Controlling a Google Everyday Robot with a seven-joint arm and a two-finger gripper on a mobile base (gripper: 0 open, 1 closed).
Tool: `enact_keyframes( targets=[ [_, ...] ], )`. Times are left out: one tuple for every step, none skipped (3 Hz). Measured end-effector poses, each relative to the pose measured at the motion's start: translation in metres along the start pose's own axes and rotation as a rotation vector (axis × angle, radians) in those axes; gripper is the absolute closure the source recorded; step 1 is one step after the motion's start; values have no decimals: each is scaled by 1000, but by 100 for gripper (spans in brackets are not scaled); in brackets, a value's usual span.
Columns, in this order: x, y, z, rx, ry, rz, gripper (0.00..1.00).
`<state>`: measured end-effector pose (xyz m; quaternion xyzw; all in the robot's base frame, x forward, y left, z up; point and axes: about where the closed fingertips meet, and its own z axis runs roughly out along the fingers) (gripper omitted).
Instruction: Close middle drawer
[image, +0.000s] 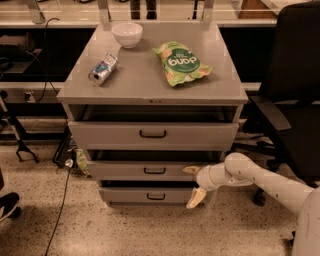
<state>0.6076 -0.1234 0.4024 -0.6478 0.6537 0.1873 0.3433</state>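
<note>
The grey cabinet (150, 80) has three drawers, all standing a little way out. The middle drawer (125, 170) has a low flat front with a small black handle (151, 171), and a dark gap shows above it. My gripper (194, 184), on a white arm coming from the right, is open at the right end of that front. Its upper finger (191, 170) lies against the middle drawer's front. The lower finger (196, 198) hangs down in front of the bottom drawer (150, 195). The top drawer (152, 134) has a taller front.
On the cabinet top lie a white bowl (127, 34), a tipped can (103, 69) and a green snack bag (182, 63). A black office chair (295, 100) stands close on the right. A cable (60, 210) and a shoe (7, 205) lie on the floor at left.
</note>
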Motion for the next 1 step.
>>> enact_keyframes(
  targets=[
    [0,0,0,0,0,0,0]
  ],
)
